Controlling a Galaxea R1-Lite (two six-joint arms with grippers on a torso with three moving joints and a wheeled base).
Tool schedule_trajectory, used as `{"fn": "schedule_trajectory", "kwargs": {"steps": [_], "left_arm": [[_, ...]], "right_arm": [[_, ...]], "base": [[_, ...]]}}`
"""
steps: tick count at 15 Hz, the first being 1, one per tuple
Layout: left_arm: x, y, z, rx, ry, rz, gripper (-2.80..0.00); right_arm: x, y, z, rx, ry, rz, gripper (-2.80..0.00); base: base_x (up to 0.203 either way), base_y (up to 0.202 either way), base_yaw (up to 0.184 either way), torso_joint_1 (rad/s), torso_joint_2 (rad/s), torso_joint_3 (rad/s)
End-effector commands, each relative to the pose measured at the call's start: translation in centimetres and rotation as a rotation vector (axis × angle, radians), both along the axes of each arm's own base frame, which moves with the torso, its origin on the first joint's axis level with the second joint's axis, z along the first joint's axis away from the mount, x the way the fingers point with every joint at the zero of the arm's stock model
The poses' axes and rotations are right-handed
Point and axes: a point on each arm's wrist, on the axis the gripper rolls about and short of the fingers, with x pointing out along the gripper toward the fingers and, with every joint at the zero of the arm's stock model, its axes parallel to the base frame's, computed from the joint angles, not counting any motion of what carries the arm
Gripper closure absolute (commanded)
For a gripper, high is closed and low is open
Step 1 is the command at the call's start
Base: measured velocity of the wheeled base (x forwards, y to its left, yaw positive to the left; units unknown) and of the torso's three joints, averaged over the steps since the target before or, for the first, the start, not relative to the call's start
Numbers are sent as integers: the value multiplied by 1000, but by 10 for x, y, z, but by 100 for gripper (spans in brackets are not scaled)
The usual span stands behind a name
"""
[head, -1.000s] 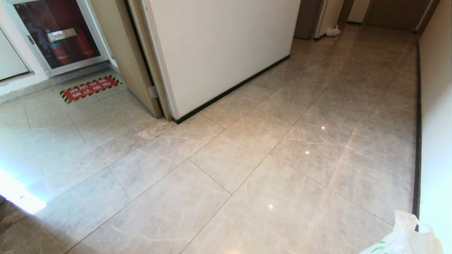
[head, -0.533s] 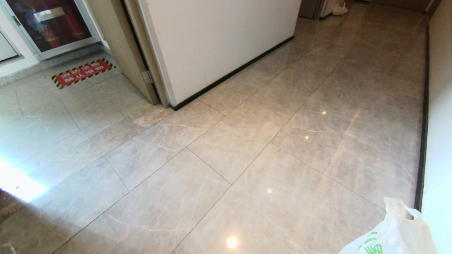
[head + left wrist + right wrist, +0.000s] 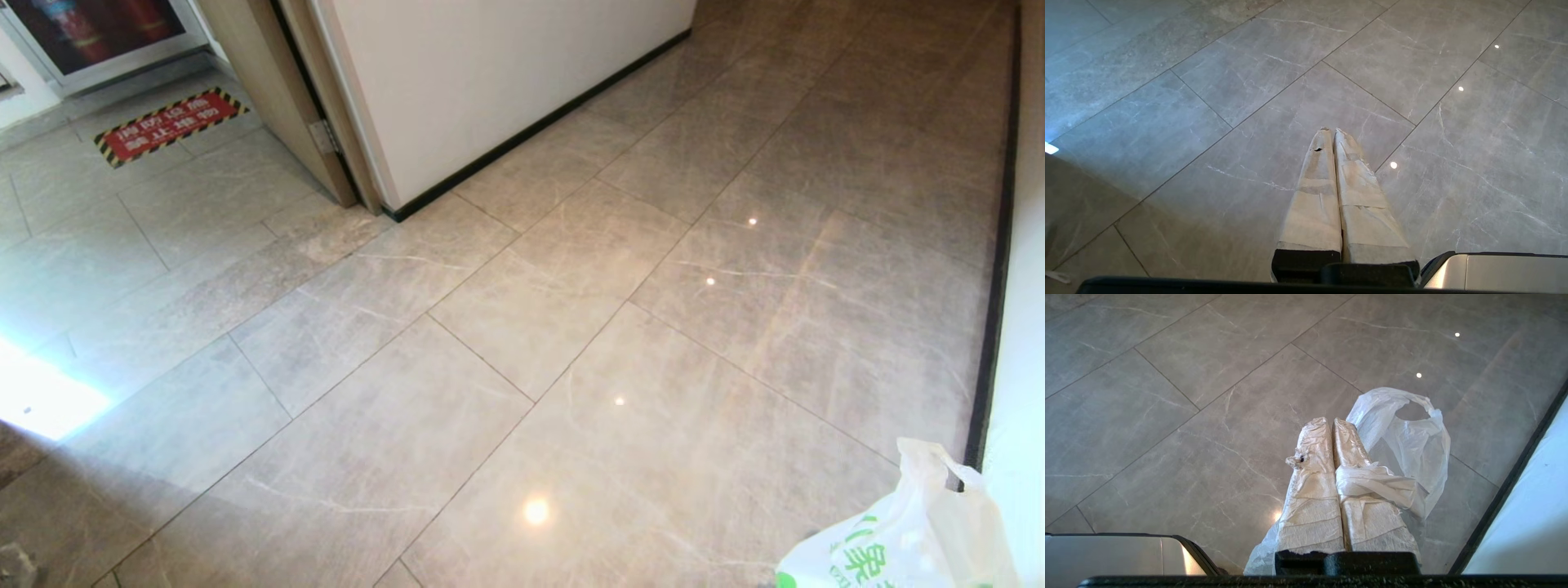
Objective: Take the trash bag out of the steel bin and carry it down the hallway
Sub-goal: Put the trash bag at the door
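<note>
Trash bag is seen in the head view at the lower right corner, white w/ green characters, one loop handle standing up beside the black skirting of the right wall; it hangs off the robot's right side rather than lying out on the floor, which fits a carry, not a drop. Neither arm nor the steel bin is shown there, so the bag is judged already out of the bin and the hallway leg under way. Ahead, glossy tile floor is left open to the far end; a white wall corner and a red-and-yellow floor sign are passed on the left. In the left wrist view, the left gripper is pressed together on nothing, taped fingers pointed at bare tile; it is judged parked, kept tucked so nothing snags. In the right wrist view, the right gripper is pinched tight on the trash bag: a twisted band of film is caught btwn the taped fingers & wrapped over one of them, w/ a handle loop billowing beyond the tips. Film is gripped bunched, not by a single layer, probably so thin plastic won't tear or slip under load. The right wall is close, so rubbing of the bag against it is a risk.
</note>
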Motion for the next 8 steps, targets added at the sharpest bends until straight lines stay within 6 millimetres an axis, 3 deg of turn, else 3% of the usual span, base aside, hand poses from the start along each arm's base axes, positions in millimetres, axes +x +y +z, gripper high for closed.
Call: {"fn": "schedule_trajectory", "kwargs": {"steps": [1,4,6,8], "left_arm": [[0,0,0,0,0,0,0],[0,0,0,0,0,0,0],[0,0,0,0,0,0,0],[0,0,0,1,0,0,0]], "right_arm": [[0,0,0,7,-1,-1,0],[-3,0,10,9,-17,-5,0],[-7,0,39,7,15,-1,0],[2,0,72,5,146,-4,0]], "base": [[0,0,0,7,5,-64],[0,0,0,1,1,-22],[0,0,0,0,0,0],[0,0,0,0,0,0]]}}
